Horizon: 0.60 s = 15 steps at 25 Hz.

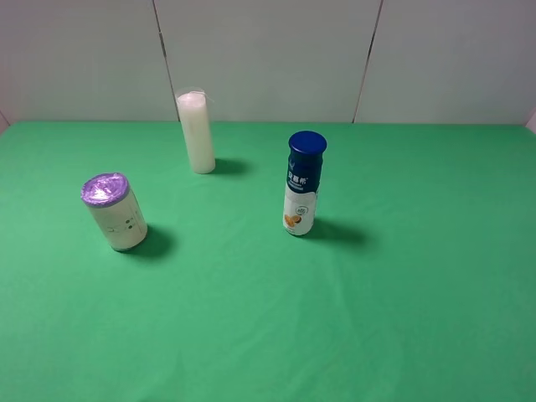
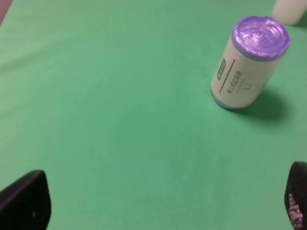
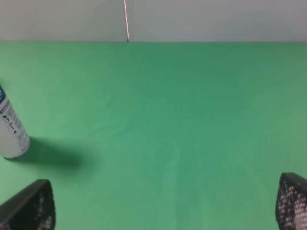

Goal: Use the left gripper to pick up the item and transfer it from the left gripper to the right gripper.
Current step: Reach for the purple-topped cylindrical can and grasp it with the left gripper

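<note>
Three items stand on the green cloth (image 1: 268,318). A white can with a purple foil lid (image 1: 114,211) is at the left, and it also shows in the left wrist view (image 2: 247,64). A tall white tube (image 1: 197,131) stands at the back. A white bottle with a blue cap (image 1: 302,184) stands in the middle; its base shows in the right wrist view (image 3: 10,132). My left gripper (image 2: 160,206) is open and empty, well short of the can. My right gripper (image 3: 165,206) is open and empty, to the right of the bottle. Neither gripper shows in the exterior view.
The green cloth covers the whole table up to a pale panelled wall (image 1: 268,50) at the back. The bottom of the tall white tube (image 2: 290,10) shows at the corner of the left wrist view, beyond the can.
</note>
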Available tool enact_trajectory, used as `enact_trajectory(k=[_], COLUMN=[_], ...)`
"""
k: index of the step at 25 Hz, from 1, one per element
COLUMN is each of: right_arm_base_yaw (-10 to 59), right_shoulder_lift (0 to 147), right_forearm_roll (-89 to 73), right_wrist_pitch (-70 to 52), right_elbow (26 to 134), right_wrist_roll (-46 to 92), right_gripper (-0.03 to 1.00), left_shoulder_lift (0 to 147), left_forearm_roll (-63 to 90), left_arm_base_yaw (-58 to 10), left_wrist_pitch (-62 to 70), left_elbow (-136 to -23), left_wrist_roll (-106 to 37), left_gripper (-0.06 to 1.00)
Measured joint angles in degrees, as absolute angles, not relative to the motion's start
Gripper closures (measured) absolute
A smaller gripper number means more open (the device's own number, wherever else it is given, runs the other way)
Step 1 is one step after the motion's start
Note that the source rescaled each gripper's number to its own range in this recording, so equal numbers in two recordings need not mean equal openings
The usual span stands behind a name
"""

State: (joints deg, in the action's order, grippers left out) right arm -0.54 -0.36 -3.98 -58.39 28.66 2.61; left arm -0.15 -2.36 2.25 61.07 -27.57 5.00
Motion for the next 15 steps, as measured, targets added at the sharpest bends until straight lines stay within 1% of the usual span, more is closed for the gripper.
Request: enact_trajectory(k=[15], right_arm_base_yaw=[-0.5], right_shoulder_lift=[-0.4], right_forearm_roll=[-4.0], right_wrist_pitch=[-58.4], right_elbow=[28.7], right_wrist_roll=[2.6], right_gripper=[-0.03], left_shoulder_lift=[-0.1], left_forearm_roll=[-2.4], left_arm_base_yaw=[2.2], left_wrist_pitch=[61.1], left_elbow=[-27.6], left_wrist_roll=[5.0], left_gripper=[0.00])
